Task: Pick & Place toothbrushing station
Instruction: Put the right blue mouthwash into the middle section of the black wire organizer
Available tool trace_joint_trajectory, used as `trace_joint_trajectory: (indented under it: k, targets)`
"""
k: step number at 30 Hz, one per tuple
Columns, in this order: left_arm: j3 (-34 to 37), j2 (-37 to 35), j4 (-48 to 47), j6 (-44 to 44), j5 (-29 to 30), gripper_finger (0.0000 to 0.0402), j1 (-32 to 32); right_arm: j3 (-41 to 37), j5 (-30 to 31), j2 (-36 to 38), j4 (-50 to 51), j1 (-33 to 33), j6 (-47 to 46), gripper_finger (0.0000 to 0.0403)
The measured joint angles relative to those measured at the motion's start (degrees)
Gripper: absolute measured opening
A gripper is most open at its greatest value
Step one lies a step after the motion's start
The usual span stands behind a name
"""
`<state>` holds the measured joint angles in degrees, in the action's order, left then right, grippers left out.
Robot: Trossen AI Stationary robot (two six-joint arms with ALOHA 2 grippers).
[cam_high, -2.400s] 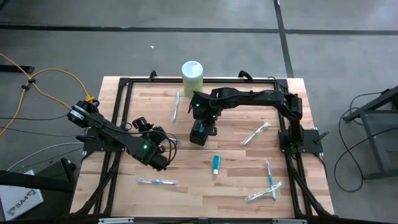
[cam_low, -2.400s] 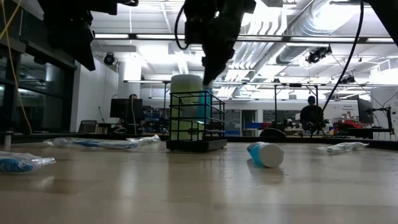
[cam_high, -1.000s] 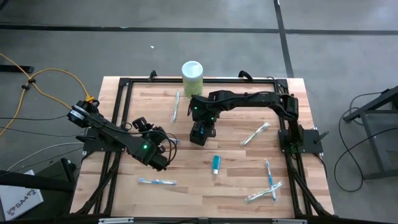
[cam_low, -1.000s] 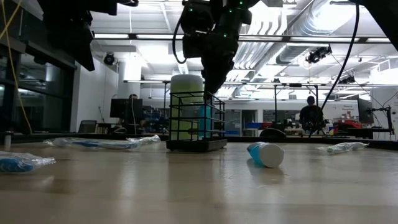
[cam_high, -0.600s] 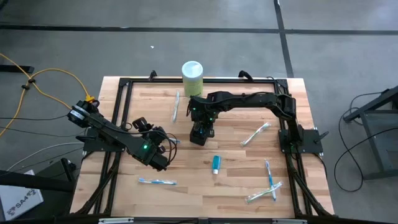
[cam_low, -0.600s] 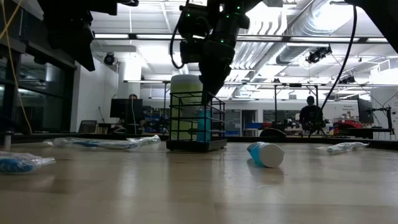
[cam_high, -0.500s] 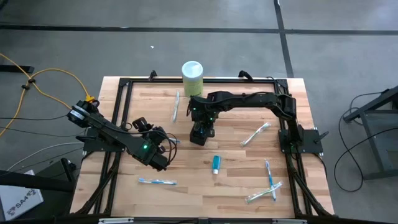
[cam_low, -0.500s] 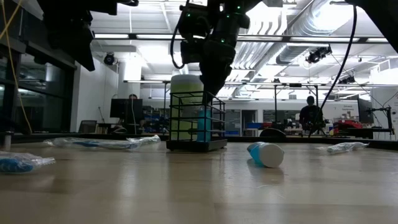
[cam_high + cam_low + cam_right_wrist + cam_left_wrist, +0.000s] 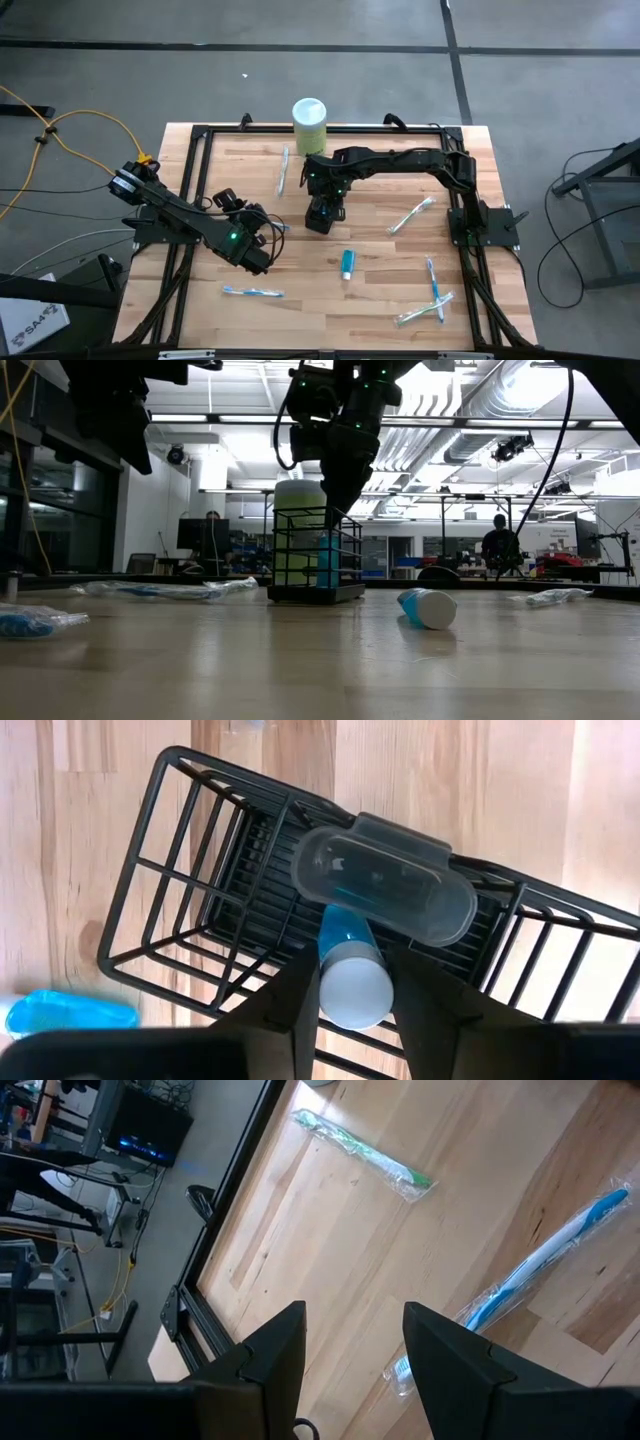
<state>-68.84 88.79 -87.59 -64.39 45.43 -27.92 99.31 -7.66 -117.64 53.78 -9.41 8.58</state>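
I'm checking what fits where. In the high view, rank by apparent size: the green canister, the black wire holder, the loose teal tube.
1. Green canister
2. Black wire holder, though the right claw covers much of it, so its rank against the canister is unsure
3. Loose teal tube

We shot straight down on the table (image 9: 300, 300); low, level across it; both views shared the holder (image 9: 321, 213), near the centre.

Both arms are matte black with jointed, boxy links and small green indicator lights on their housings. Black cables loop along the right arm (image 9: 400, 158). The left arm (image 9: 190, 225) ends in flat, angular black fingers (image 9: 455, 1370).
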Motion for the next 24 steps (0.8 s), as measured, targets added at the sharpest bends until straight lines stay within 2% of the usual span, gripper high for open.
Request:
trace_joint_trajectory:
  k: [11,24]
  targets:
    - [0.0,0.0,0.0,-0.1,0.0,0.0160,0.0,-0.1,0.3,-0.2,0.2,-0.1,-1.3,0.0127]
    - [0.0,0.0,0.0,-0.1,0.0,0.0160,0.0,-0.1,0.3,-0.2,0.0,-0.1,-1.4,0.0129]
